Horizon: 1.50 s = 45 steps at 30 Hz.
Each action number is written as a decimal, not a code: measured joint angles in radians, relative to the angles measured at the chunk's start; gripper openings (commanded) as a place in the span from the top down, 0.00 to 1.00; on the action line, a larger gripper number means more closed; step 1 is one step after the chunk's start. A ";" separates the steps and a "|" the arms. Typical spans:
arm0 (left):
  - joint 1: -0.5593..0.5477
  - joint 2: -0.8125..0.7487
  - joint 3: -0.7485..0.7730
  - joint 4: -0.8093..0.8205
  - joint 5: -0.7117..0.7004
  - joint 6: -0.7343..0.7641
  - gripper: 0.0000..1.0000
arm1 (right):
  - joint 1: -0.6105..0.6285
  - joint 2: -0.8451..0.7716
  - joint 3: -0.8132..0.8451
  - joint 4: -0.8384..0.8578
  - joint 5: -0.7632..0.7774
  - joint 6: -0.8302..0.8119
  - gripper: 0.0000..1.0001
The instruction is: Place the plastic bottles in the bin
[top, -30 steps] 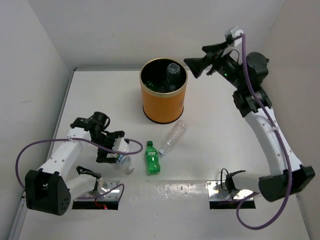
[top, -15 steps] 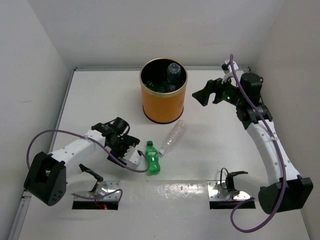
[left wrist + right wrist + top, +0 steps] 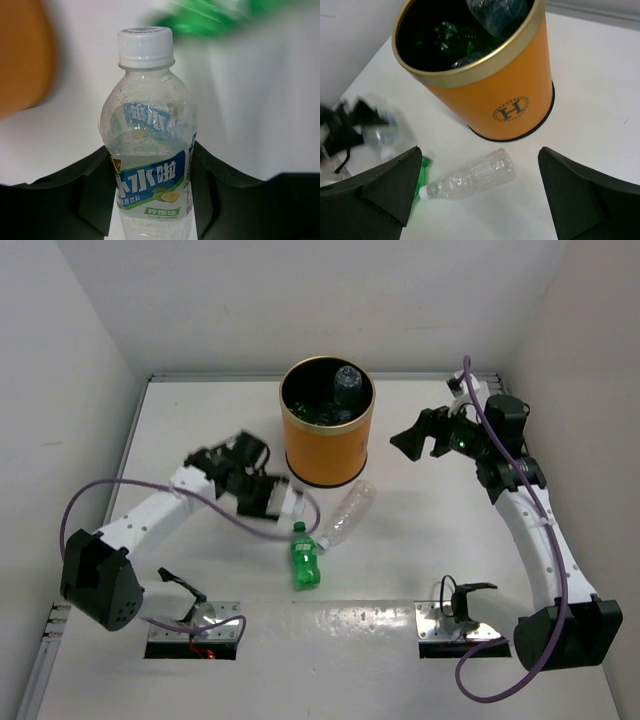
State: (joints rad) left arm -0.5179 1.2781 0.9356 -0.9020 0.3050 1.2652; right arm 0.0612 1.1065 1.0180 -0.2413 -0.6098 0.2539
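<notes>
From above, the left gripper (image 3: 280, 502) grips a clear plastic bottle with a white cap (image 3: 293, 503), blurred and seemingly lifted, just left of the tall orange cylindrical bin (image 3: 325, 452), which already holds bottles. A green plastic bottle (image 3: 305, 558) and a clear crinkled bottle (image 3: 346, 512) lie on the white table (image 3: 200, 420).

In the left wrist view, dark jaws press the labelled bottle's sides.

In the right wrist view, the right gripper (image 3: 480, 150) is spread wide, holding nothing.

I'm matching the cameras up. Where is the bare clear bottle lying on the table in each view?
Top camera: clear bottle at centre, just in front of the orange bin.
Left wrist: not in it.
Right wrist: bottom centre.
Shared landmark: the orange bin, seen in all three.
</notes>
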 measured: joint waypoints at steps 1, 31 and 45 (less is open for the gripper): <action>0.018 0.028 0.119 -0.017 0.032 -0.052 0.70 | 0.000 -0.004 -0.016 -0.002 -0.001 0.000 0.04; 0.195 0.444 0.615 1.163 0.365 -1.703 0.00 | 0.069 0.002 -0.155 -0.010 -0.026 -0.246 0.03; 0.417 0.066 0.624 0.947 0.329 -1.571 0.00 | 0.434 0.243 -0.064 -0.316 0.010 -1.120 0.03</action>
State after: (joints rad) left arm -0.1009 1.3441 1.5593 0.0452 0.6342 -0.3054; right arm 0.4953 1.3495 0.9535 -0.5575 -0.5999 -0.8661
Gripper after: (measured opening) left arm 0.997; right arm 0.971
